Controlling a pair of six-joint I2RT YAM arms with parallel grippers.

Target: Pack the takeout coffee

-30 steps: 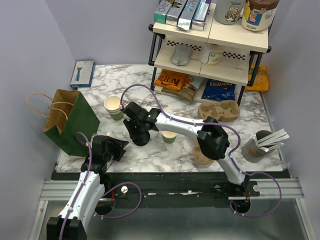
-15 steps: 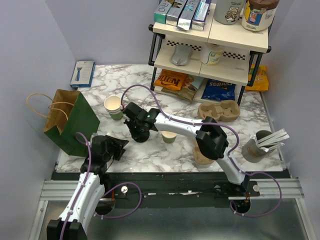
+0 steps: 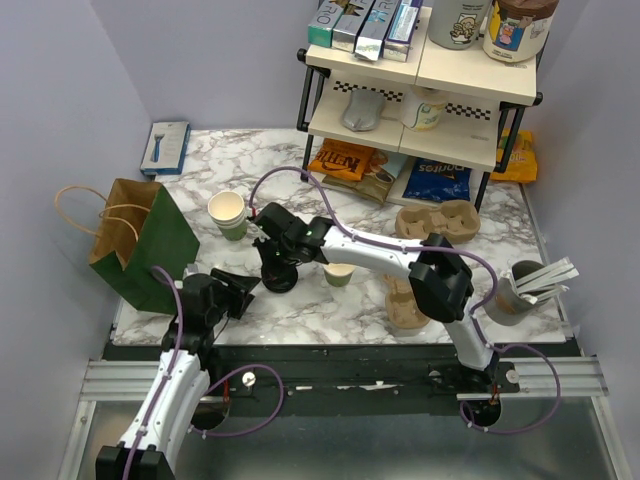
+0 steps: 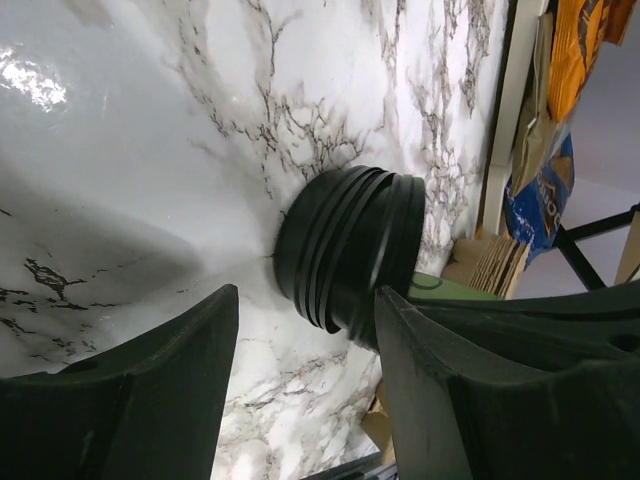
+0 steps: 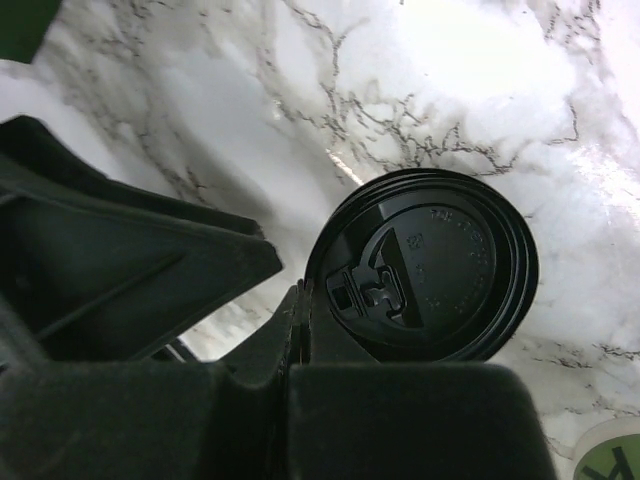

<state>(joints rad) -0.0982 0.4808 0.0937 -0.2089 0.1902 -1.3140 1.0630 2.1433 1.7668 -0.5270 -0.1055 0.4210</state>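
The small dark-green cup (image 3: 339, 273) stands open and upright mid-table. Left of it sits a stack of black lids (image 3: 281, 279). My right gripper (image 3: 277, 262) reaches across from the right and hangs just over that stack. In the right wrist view its jaws are pressed together (image 5: 300, 303) at the left rim of the top lid (image 5: 425, 265), with that rim beside them. My left gripper (image 3: 237, 291) sits low on the table just left of the stack, open and empty. The lid stack (image 4: 345, 260) lies a little ahead of its fingers (image 4: 190, 370).
A green paper bag (image 3: 145, 243) stands at the left edge. A stack of green cups (image 3: 228, 213) is behind the lids. Brown pulp carriers (image 3: 437, 221) (image 3: 405, 308) lie to the right. A grey cup with white sticks (image 3: 512, 295) stands far right. A snack shelf (image 3: 420, 100) stands at the back.
My right gripper has closed from part open to shut at the lid's rim, and its arm has shifted a little. My left arm has edged slightly toward the stack.
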